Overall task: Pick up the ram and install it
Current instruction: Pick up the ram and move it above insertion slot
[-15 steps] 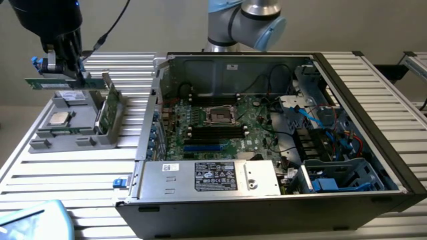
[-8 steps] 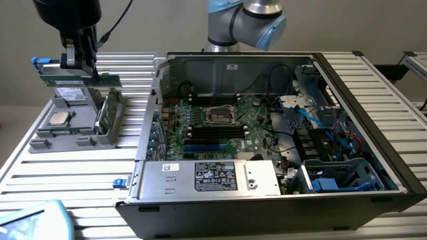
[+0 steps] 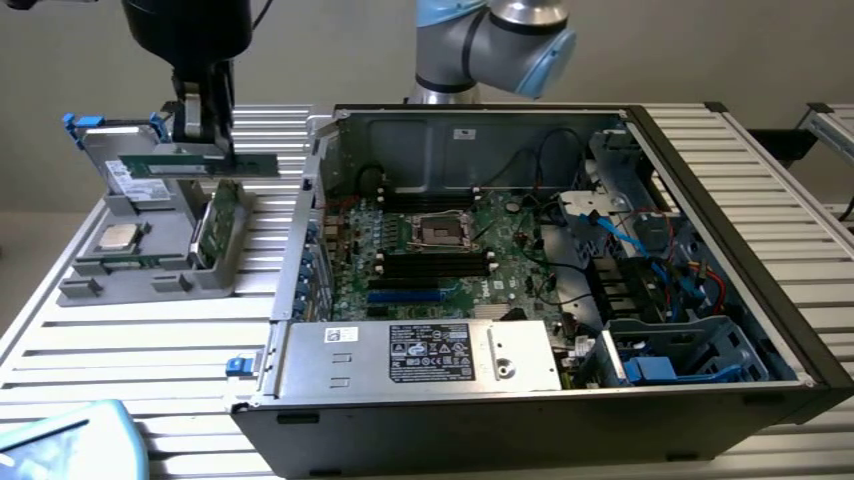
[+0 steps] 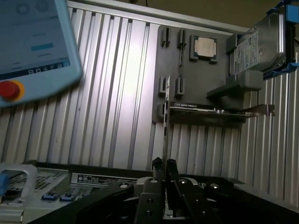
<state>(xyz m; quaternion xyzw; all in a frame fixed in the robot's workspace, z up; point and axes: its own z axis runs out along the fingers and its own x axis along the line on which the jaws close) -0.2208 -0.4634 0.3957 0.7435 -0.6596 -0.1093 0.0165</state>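
Observation:
The ram (image 3: 160, 166) is a thin dark-green stick held level in the air above the grey parts holder (image 3: 94, 285) at the exterior view's left. My gripper (image 3: 207, 148) is shut on it from above, gripping near its middle. In the wrist view the ram (image 4: 166, 116) appears edge-on as a thin line rising from between the two black fingertips (image 4: 158, 164), with the gripper (image 4: 165, 163) closed around it. The open computer case (image 3: 747, 250) lies at the exterior view's right. Black memory slots (image 3: 434, 262) sit on its motherboard, beside the CPU socket (image 3: 438, 231).
In the holder are a square silver CPU chip (image 3: 120, 236), a larger green card (image 3: 214, 225) standing on edge, and a hard drive (image 3: 114, 135) at the back. A teach pendant (image 3: 67, 440) lies at the near corner. The case's wall (image 3: 314, 200) stands between holder and motherboard.

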